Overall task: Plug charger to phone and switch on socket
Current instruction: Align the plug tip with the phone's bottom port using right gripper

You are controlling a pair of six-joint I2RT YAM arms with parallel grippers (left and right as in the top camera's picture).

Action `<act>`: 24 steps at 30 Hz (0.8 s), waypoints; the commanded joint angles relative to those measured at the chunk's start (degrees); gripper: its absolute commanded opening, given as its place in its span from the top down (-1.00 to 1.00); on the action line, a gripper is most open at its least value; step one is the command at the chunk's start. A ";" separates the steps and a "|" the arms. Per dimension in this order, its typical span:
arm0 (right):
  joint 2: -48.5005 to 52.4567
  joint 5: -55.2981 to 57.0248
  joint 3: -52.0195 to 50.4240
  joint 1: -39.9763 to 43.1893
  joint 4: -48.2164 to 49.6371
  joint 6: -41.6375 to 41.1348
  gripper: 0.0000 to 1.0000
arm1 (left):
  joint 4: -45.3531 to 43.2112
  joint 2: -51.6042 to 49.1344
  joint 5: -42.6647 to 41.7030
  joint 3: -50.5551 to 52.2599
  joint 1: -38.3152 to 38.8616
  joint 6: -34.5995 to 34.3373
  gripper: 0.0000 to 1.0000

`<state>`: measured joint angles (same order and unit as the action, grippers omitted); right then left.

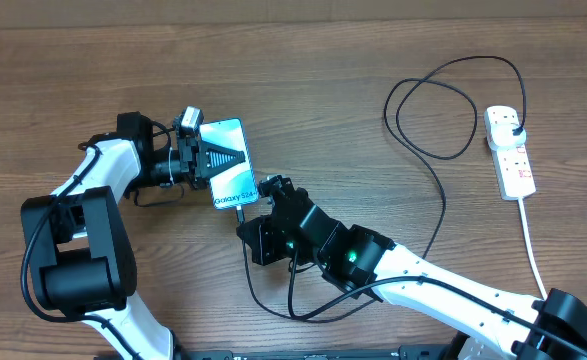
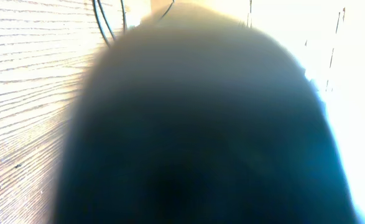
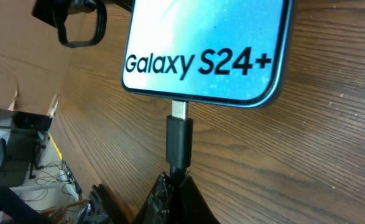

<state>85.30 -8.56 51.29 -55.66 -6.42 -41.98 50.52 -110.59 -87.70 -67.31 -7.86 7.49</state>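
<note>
— What did we see from overhead?
— The phone (image 1: 235,185) lay left of centre, and the left gripper (image 1: 228,157) appeared to pinch its middle, one dark finger across the lit screen. The right gripper (image 1: 268,190) stood at its near end. The charger (image 1: 443,200) looped away right to the socket (image 1: 510,150) near the table's (image 1: 373,60) right edge, with its black plug in the far outlet.
— And the left wrist?
— A dark blur filled the view beside a strip of wood, so it told us nothing of the fingers.
— The right wrist?
— The right gripper (image 3: 175,196) was pressed together on the charger (image 3: 179,140) just behind its small tip. The tip met the phone's (image 3: 207,50) bottom port with a sliver of bright metal showing. We judged it not fully seated.
— How would they handle?
— We judged the cable limp, so only the stiff plug body offered a grip. The phone looked light, slick and breakable, and we thought it best held by its edges.
</note>
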 commanded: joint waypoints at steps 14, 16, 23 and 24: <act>0.13 0.79 -0.28 -0.22 -0.28 -0.20 0.92 | 0.02 1.62 -2.84 -0.17 0.44 0.20 0.92; 0.13 0.79 -0.28 -0.22 -0.07 -0.20 0.93 | 0.02 1.62 -2.84 -0.17 0.44 0.22 0.91; 0.13 -0.11 -0.28 -0.22 -0.07 -0.15 0.93 | 0.00 1.62 -2.82 -0.17 0.44 0.24 0.92; 0.13 -0.15 -0.28 -0.22 -0.07 0.00 0.93 | 0.00 1.62 -2.82 -0.17 0.44 0.24 0.92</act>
<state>85.30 -8.67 51.24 -55.64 -6.81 -42.00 50.41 -110.59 -87.72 -67.31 -7.86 7.49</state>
